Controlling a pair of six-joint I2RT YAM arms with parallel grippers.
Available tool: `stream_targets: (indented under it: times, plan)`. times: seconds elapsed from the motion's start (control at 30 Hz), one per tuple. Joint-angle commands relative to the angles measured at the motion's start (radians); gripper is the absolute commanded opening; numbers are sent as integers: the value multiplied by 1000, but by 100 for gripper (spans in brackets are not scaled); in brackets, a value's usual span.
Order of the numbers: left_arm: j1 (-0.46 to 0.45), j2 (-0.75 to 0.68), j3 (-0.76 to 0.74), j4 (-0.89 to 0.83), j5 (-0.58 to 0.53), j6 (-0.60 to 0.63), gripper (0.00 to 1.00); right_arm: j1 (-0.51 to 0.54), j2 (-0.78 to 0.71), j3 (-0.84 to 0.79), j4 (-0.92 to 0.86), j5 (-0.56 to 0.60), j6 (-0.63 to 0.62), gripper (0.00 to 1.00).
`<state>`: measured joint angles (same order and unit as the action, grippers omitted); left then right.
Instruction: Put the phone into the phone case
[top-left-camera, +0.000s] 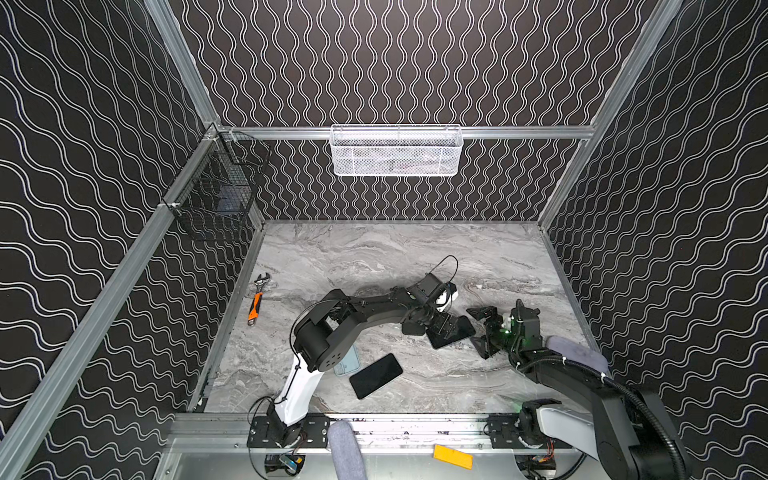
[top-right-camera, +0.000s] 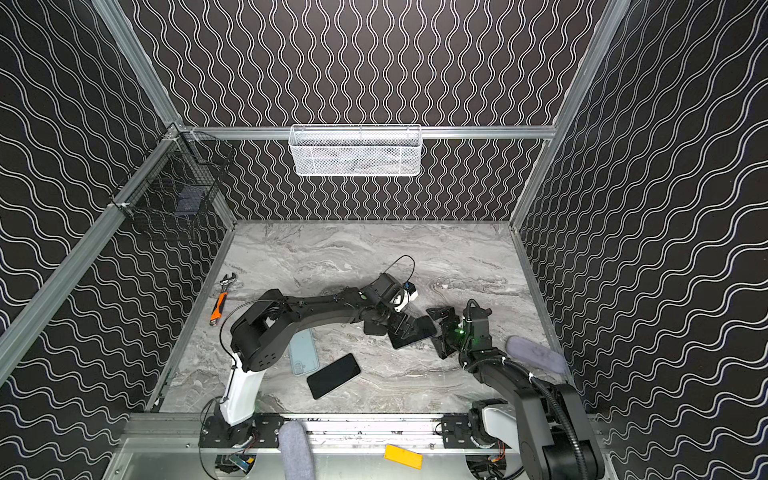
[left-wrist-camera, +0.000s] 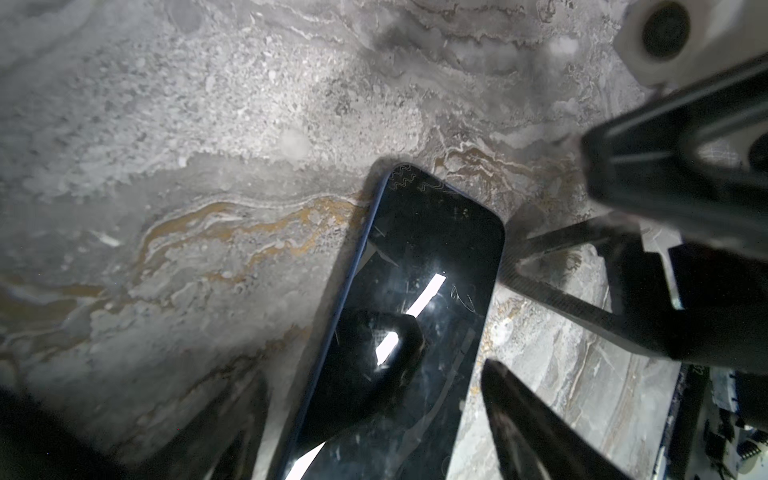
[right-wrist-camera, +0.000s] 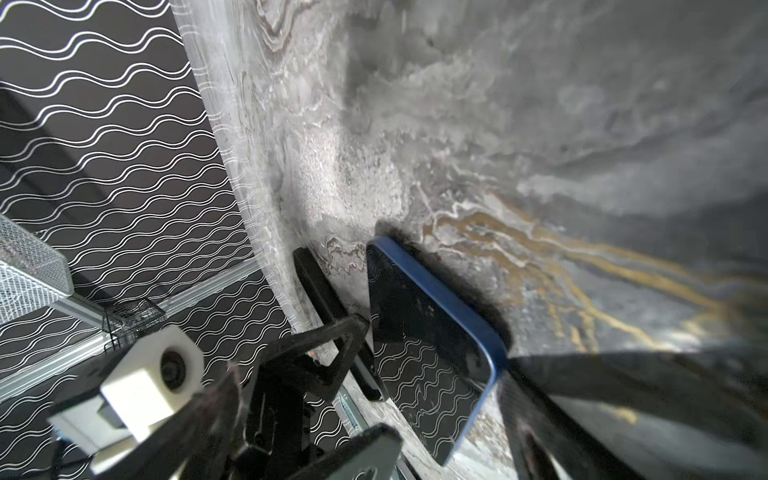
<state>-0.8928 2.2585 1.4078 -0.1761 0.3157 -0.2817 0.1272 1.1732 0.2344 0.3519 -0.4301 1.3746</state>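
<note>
Right of centre on the counter (top-left-camera: 374, 257), the blue-edged phone (top-left-camera: 461, 332) is straddled, ungripped, by the open left pincer (left-wrist-camera: 372, 370), the right pincer (top-left-camera: 476, 330) wide and empty alongside; the near-left case (top-right-camera: 302, 353) is not yet filled.

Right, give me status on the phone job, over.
Both claws open: left claw straddling blue-edged phone, right claw beside it. Phone on table, not in case. Case apart, under left arm's elbow; second black phone beside it.

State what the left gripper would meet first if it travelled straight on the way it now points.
Most likely the blue-edged phone, lying flat between the open fingers of the left gripper, directly ahead. Beyond it is the right gripper; depth is hard to judge.
</note>
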Motion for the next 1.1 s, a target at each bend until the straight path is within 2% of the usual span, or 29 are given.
stream_targets:
  times: [0.0,0.1,0.27,0.67,1.07]
  plan:
    - [1,-7,-25,24,35,-8,81,-1,19,3,38,8,20,99]
    - [-1,-9,-45,31,64,-26,74,0,37,16,37,19,7,99]
    - [-11,-42,-95,45,55,-42,68,-3,83,59,24,19,-27,99]
    - [-50,-121,-170,84,58,-100,67,0,267,168,69,-51,-68,100]
    - [-68,-113,-141,78,56,-120,67,18,439,201,172,-116,-51,100]
